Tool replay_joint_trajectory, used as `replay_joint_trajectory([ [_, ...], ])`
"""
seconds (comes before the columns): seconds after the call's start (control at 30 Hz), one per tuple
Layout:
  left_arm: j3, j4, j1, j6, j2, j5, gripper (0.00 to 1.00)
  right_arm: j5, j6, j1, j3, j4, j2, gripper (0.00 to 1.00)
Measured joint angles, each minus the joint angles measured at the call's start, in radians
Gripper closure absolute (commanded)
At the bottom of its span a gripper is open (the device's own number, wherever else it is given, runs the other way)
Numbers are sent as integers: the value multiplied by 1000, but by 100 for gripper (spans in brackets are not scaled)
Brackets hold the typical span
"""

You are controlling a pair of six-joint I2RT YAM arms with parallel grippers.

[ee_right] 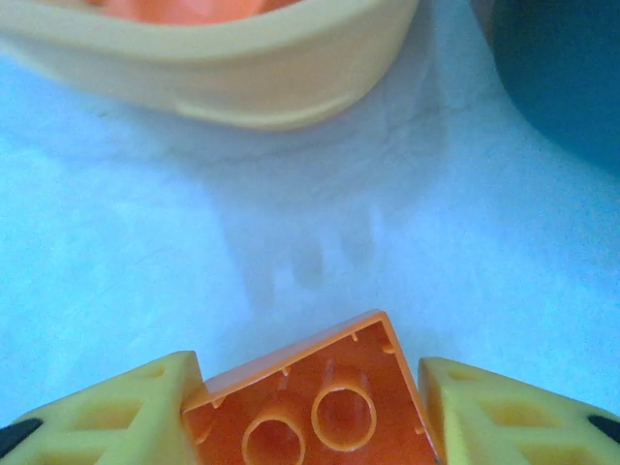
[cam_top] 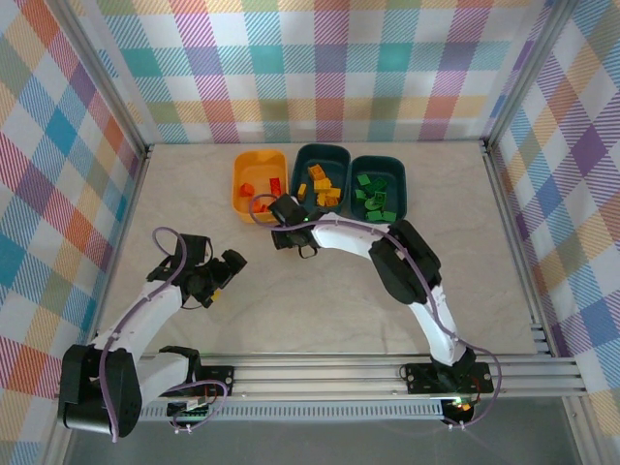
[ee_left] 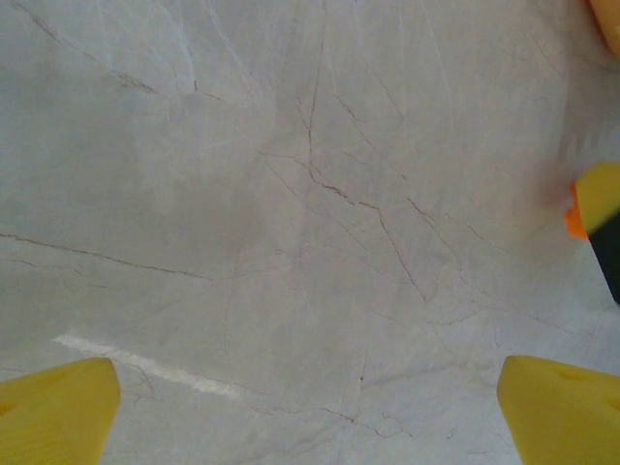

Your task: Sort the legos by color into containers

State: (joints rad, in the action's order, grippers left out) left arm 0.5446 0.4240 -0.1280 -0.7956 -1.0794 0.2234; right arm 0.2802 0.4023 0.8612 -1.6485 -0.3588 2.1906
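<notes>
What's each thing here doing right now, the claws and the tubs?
Left claw, open, empty.
Right claw, shut on orange brick.
Orange brick, gripped, hollow underside showing.
Orange-yellow tub, holding red-orange bricks.
Middle teal tub, holding yellow bricks.
Right teal tub, holding green bricks.

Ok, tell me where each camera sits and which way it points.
Top external: above and behind the bases, looking down on the table; both arms, left gripper, right gripper.
Left wrist: on the left arm, facing down at bare table; its open yellow fingertips.
Right wrist: low, facing the orange-yellow tub; its fingers pinch an orange brick.
Shared: top and right wrist both show that tub.
</notes>
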Motion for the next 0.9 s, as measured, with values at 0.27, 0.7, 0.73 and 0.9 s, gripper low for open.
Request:
replay_joint_trajectory([
  [0.27, 0, -26, 0, 3, -56, 15, 0, -3, 0, -9, -174, 21, 3, 54],
  [0.7, 13, -8, 0, 55, -40, 27, 0, -39, -21, -97, -577, -116, 263, 21],
  [0.73, 24, -7, 0, 58, -49, 28, 0, -39, -24, -99, -566, -112, 254, 20],
  [0.9, 113, 14, 0, 71, -66, 27, 0, -39, -42, -94, -315, -66, 48, 16],
])
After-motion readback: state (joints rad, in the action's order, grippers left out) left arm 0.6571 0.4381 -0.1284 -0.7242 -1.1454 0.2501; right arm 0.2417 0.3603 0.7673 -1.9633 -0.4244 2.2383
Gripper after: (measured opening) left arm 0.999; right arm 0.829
